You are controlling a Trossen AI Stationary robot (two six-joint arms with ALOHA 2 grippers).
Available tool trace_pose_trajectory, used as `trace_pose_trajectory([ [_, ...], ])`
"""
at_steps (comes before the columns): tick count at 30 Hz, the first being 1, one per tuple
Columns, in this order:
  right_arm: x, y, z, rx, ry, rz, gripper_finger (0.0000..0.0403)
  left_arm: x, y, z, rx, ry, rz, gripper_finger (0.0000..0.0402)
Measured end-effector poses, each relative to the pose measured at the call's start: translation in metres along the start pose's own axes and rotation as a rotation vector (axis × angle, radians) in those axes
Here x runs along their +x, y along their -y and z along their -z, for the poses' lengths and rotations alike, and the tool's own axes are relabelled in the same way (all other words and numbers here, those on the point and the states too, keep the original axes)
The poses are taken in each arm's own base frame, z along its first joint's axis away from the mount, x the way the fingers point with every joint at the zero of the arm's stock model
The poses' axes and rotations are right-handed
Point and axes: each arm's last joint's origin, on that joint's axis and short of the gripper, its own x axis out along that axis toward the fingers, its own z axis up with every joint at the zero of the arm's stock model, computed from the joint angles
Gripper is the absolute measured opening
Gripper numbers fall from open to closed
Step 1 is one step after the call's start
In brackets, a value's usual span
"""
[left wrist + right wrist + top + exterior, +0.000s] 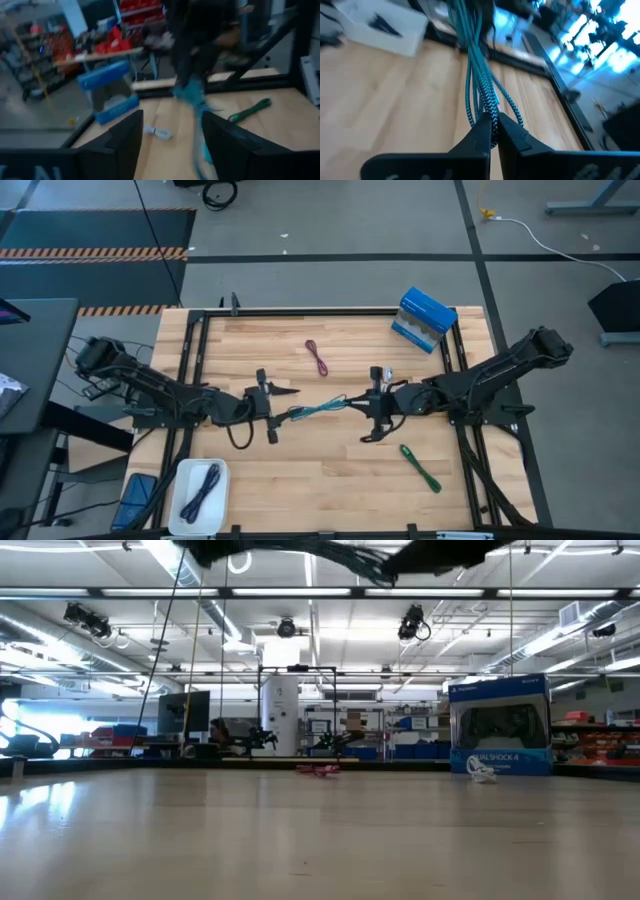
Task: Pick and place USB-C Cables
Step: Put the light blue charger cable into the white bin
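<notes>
The thin braided teal USB-C cable [318, 410] hangs above mid-table, strung between both grippers. The left gripper [270, 412] has its fingers spread wide around one end; the right gripper [494, 131] is clamped tight on the other. Bare wooden table [330, 470] lies below.

Teal cable [482, 95] — braided cloth; table [330, 470] — pale wood.

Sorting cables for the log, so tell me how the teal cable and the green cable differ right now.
The teal cable hangs stretched between the two grippers, pinched by the shut right gripper; the green cable lies on the table, untouched. The teal one sits mid-table, the green one nearer the front edge on the right arm's side. Both are thin, short cords.
</notes>
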Motion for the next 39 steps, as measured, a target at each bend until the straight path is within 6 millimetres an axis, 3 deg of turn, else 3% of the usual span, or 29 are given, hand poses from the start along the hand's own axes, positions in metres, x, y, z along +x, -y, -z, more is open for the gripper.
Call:
trace_pose_trajectory([
  [10, -0.008, -0.010, -0.014, -0.040, 0.125, -0.019, 0.0014, 0.008, -0.007, 0.008, -0.084, -0.055, 0.127, 0.0275],
  [21, -0.012, -0.012, -0.025, -0.055, 0.227, -0.010, 0.0014, 0.004, 0.000, 0.004, -0.106, -0.022, 0.160, 0.0273],
  [28, -0.003, -0.005, -0.022, -0.021, 0.211, 0.022, 0.0014, 0.006, 0.007, -0.010, -0.139, 0.155, 0.212, 0.0273],
  [39, 0.016, -0.008, -0.011, -0.032, 0.164, 0.036, 0.0014, 0.010, 0.012, -0.007, -0.101, 0.188, 0.247, 0.0272],
])
